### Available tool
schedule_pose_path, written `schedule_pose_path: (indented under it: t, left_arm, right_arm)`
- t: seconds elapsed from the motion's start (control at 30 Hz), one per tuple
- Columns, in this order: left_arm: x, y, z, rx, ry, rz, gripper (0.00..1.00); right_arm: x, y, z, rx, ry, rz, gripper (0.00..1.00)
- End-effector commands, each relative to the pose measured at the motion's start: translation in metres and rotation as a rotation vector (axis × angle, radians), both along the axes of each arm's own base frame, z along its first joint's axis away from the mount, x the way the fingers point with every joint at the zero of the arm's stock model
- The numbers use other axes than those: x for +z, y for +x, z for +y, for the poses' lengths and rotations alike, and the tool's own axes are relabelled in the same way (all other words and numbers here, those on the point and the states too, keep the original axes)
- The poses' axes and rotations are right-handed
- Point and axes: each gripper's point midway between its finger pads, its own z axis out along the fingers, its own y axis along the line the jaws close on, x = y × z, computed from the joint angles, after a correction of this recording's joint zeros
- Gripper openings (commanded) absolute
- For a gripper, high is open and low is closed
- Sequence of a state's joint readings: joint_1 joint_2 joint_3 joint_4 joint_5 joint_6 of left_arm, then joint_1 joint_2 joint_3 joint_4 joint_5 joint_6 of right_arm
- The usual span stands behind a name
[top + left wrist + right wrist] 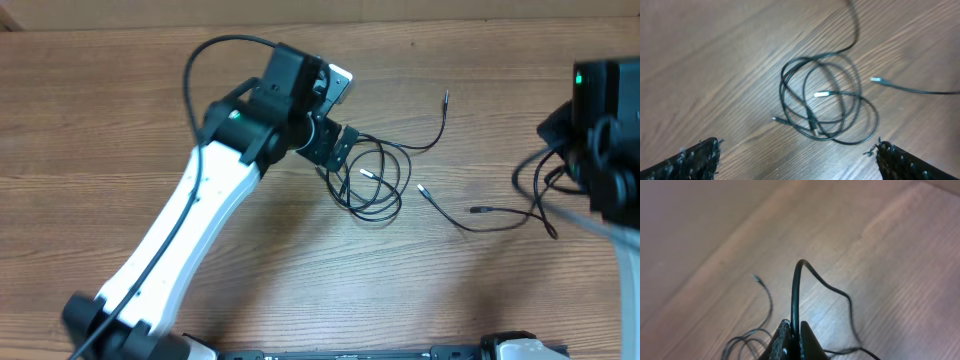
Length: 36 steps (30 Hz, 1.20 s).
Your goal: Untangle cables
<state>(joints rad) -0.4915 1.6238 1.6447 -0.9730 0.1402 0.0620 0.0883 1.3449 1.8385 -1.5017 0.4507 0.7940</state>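
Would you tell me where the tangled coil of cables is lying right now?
In the overhead view the tangled coil lies near the table's centre, directly right of the left gripper, with a second cable further right.

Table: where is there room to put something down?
The table is bare left of the left arm, and between the arms, nearer the robot than the cables. It is crowded in the middle, from those cables to the right arm.

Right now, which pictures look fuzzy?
Overhead: the right arm is smeared at the picture's edge. Left wrist: the coil of cables looks slightly soft. Right wrist: the cable in the right gripper is blurry up close.
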Motion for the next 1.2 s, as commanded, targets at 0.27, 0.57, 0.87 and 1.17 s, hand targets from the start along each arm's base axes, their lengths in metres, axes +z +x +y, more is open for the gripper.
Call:
schedule_pose_path:
  t: [0.27,0.57,0.87,1.17]
  left_arm:
    - [0.067,-0.070,0.007,-0.195,-0.085,-0.076,1.00]
    - [0.075,-0.090,0.009,-0.237,-0.112,-0.063,1.00]
    - [0.076,-0.095,0.006,-0.261,-0.130,-0.051,1.00]
    - [0.079,-0.102,-0.001,-0.346,-0.150,-0.065,1.00]
  right_arm:
    - [-0.066,0.013,-0.099,-0.301,0.062,0.231,0.04]
    - [-0.095,0.009,-0.198,-0.457,0.028,0.234,0.04]
    - [-0.162,-0.006,-0.283,-0.632,0.080,0.309,0.03]
    - [-0.227,-0.010,-0.350,-0.742,0.098,0.299,0.08]
